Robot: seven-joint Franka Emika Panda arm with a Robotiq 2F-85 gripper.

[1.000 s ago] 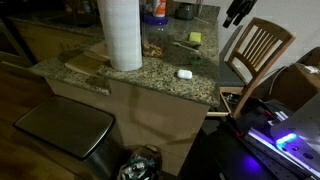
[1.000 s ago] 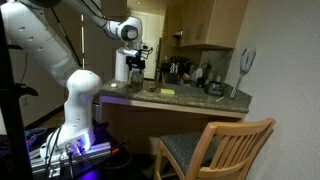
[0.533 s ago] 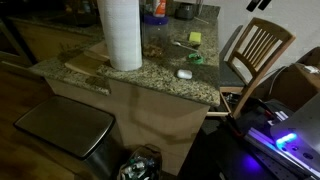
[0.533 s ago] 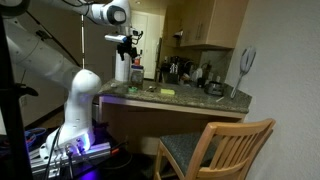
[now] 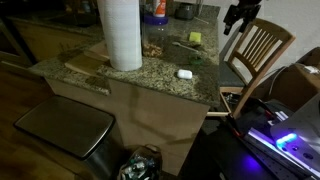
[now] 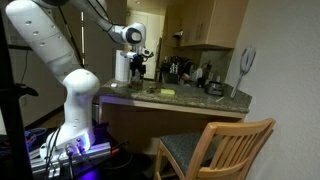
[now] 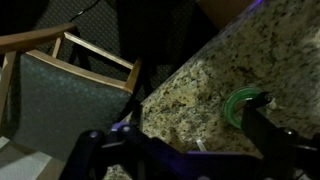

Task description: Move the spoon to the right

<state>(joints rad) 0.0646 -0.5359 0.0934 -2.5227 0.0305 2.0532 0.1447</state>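
- My jaws [image 7: 182, 140] are spread wide and hold nothing. They hang in the air above the edge of the granite bench [image 7: 200, 70].
- The small dish [image 7: 245, 103] shows as a green rounded shape. It lies on the bench below me, just ahead of one fingertip and apart from it.
- One wooden chair [image 5: 258, 48] stands beside the bench.
- Also on the bench are one paper towel roll [image 5: 120, 35], one yellow sponge [image 5: 195, 38] and one small white object [image 5: 184, 73].

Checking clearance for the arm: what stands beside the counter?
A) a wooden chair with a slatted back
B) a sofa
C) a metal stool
A: a wooden chair with a slatted back stands by the granite counter in both exterior views.
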